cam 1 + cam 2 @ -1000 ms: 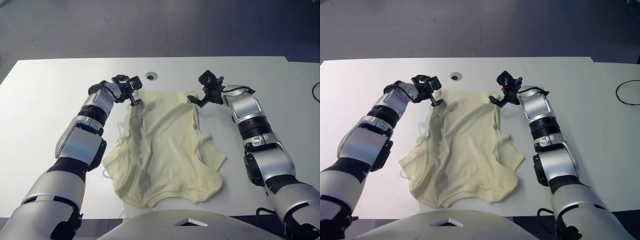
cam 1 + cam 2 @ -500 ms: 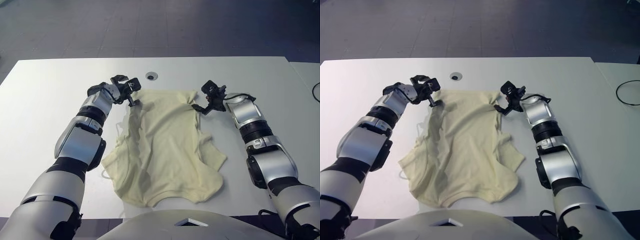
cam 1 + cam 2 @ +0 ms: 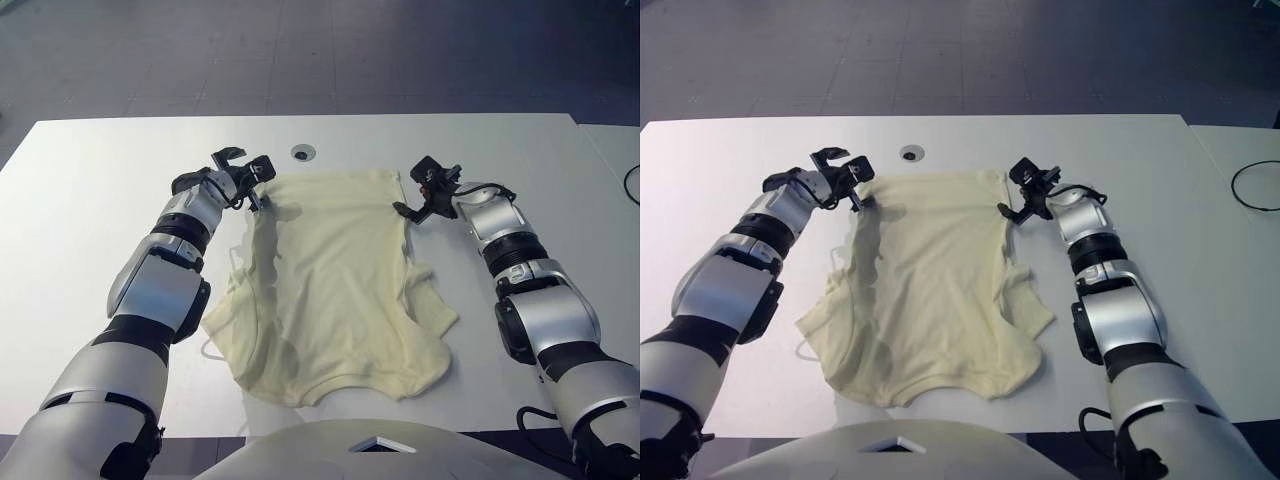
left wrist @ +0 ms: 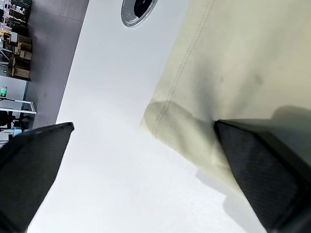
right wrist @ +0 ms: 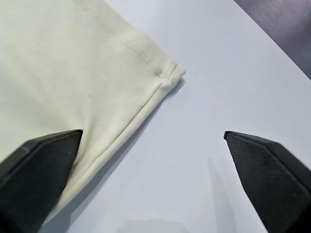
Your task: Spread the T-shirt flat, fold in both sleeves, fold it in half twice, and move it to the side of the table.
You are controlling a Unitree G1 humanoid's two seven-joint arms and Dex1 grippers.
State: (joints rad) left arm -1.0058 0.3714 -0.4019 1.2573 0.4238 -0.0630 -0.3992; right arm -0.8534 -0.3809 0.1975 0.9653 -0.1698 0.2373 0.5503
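Now | T-shirt [image 3: 335, 270] hem stretched wider | left hand [image 3: 245, 178], right hand [image 3: 421, 190] unclasped

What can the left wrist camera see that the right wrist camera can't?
Left wrist: the round hole in the table, and the left claw, open at one corner of the shirt. Right wrist: the right claw, open at the shirt's other far corner. Both: the pale shirt, the white table and a bit of dark floor.
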